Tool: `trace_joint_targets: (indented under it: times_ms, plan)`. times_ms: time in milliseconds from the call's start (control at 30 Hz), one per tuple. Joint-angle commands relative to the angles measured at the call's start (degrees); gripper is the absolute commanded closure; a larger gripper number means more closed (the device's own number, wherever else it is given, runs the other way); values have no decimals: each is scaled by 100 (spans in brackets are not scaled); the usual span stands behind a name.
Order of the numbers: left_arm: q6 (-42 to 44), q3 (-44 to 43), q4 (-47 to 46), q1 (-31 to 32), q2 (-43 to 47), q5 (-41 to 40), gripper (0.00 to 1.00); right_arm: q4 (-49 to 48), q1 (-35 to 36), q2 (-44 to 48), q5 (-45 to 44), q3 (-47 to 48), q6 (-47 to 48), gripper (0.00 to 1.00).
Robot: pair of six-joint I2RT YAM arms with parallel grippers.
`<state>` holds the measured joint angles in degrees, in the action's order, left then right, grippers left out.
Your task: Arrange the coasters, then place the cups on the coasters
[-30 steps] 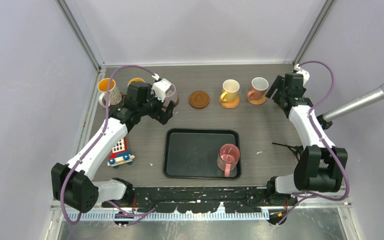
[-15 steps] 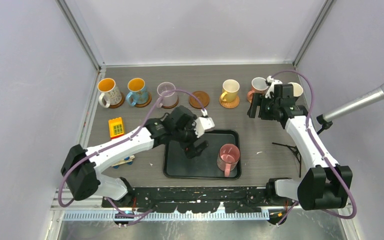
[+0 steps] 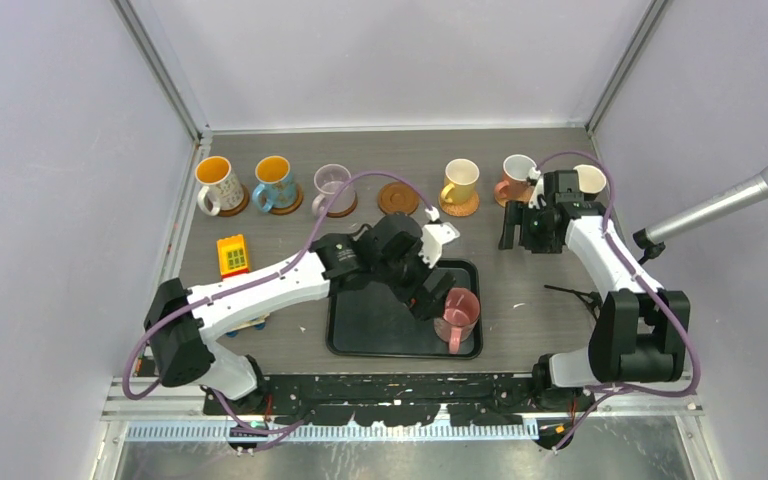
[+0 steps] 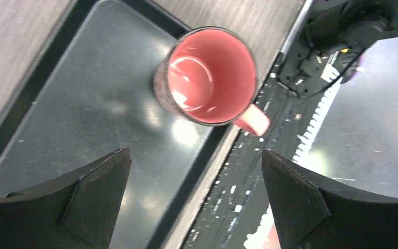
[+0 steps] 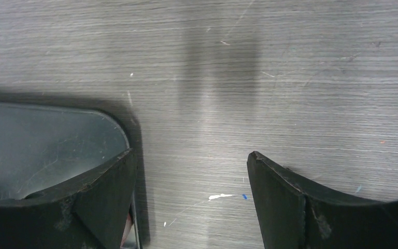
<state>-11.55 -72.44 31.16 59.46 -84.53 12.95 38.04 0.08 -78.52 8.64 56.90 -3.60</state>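
One pink cup (image 3: 457, 312) — in black tray (image 3: 370, 332)

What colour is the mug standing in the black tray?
Pink, with a glossy pink inside; the mug shows best in the left wrist view.

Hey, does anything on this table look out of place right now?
Yes. The pink mug stands in the black tray, though a bare coaster waits in the back row. A yellow toy block lies at the left, apart from the mugs.
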Motion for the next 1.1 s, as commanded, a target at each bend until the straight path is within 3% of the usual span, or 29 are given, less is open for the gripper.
trace_joint_targets:
  times_ms: [0, 267, 467, 867, 1067]
  plan:
    - [-736, -312, 32, 427, -156, -231, 0, -312, -239, -257, -61, 318, -223, 19]
    - [-915, -795, 363, 1205, -639, -1368, 0, -491, -497, -515, 125, 513, -633, 19]
    - [-1074, -1122, 709, 1302, -1122, -1385, 0, -500, -534, -515, 191, 471, -812, 19]
    - [-1317, -1298, 883, 1410, -1430, -2329, 0, -552, -570, -620, 261, 462, -880, 20]
    - [-1175, -1329, 793, 1394, -1488, -2132, 0, -565, -588, -627, 269, 393, -888, 20]
